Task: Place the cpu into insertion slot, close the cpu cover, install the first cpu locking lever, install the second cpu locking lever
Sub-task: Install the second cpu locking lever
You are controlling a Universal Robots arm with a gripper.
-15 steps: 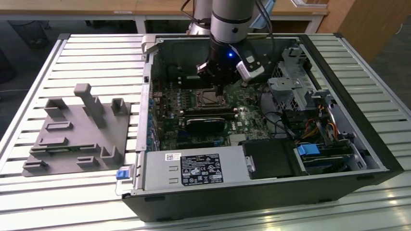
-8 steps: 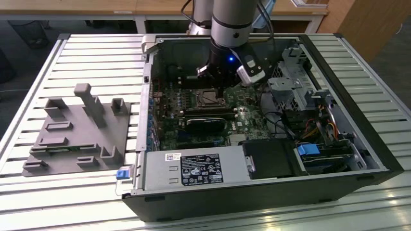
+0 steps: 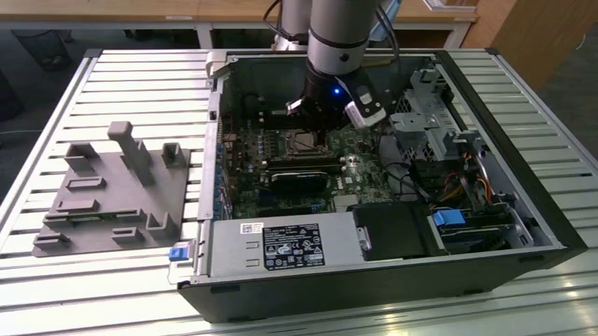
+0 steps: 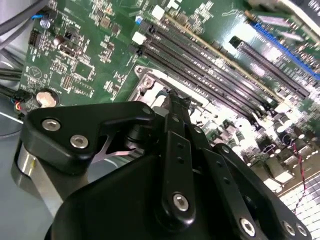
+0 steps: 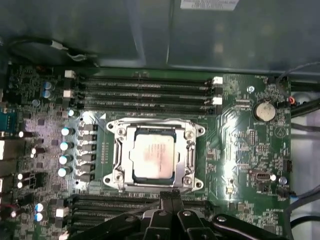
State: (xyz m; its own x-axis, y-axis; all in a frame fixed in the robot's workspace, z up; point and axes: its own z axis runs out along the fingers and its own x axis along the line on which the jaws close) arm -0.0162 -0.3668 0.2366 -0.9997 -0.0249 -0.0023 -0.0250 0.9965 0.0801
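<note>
Silver-grey arm [image 3: 337, 31], black screw-studded tool [image 4: 172, 107].

cpu [image 5: 153, 152]: silvery-grey square, seated flat in insertion slot [image 5: 127, 156] | cpu cover [image 5: 119, 141]: silver frame, closed flat over it

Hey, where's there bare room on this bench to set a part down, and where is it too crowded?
Free: the slatted bench behind the grey fixture block, left of the open computer case, and the strip in front of both. Crowded: inside the case, where the arm's tool hangs beside the cpu, with memory slots and cables packed around.
</note>
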